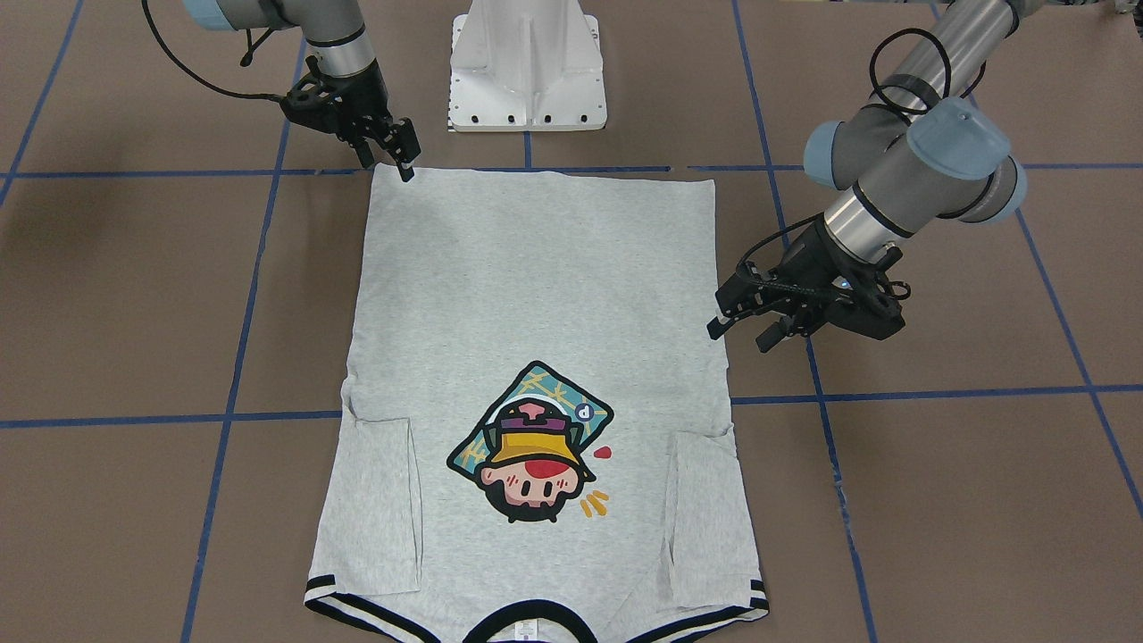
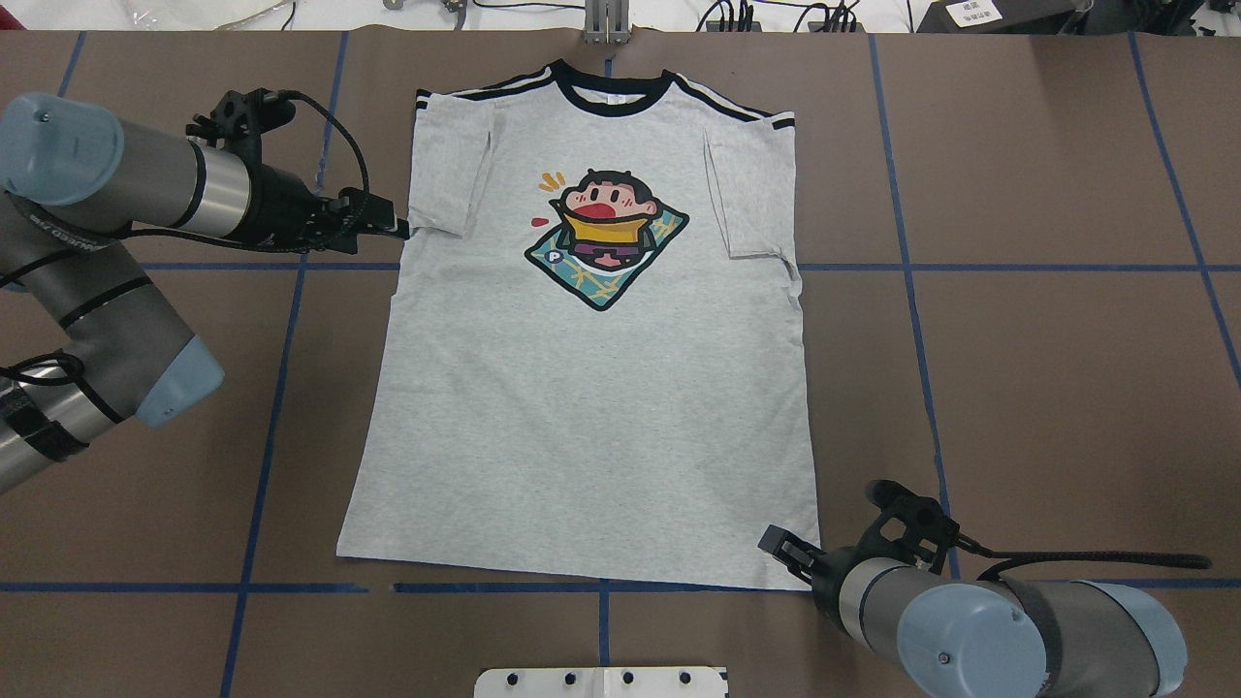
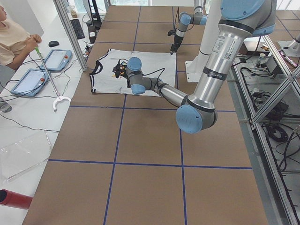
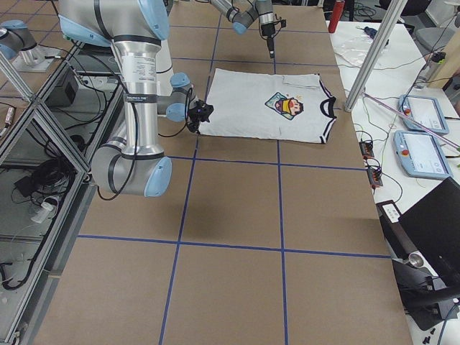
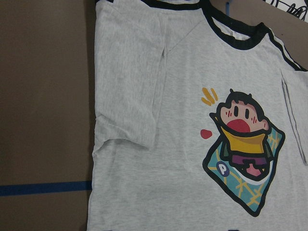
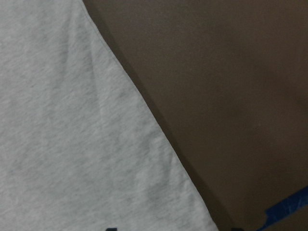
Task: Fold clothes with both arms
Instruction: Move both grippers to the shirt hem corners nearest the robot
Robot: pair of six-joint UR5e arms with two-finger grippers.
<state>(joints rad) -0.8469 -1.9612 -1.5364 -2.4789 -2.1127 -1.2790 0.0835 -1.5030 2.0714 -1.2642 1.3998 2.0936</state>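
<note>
While the shirt point(image 2: 582, 407) lies flat on the worktop point(image 2: 1018, 388), the left end effector point(image 1: 738, 338) hangs open beside its edge, the right end effector point(image 1: 404, 166) open at its hem corner.

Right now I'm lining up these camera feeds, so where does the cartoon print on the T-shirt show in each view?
Front-facing: cartoon print lower centre, upside down.
Overhead: cartoon print upper centre, upright.
Exterior left: cartoon print tiny, upper left, partly hidden.
Exterior right: cartoon print upper centre-right.
Left wrist: cartoon print large, right half.
Right wrist: not in it.
Landmark: black collar, in all but right wrist.
</note>
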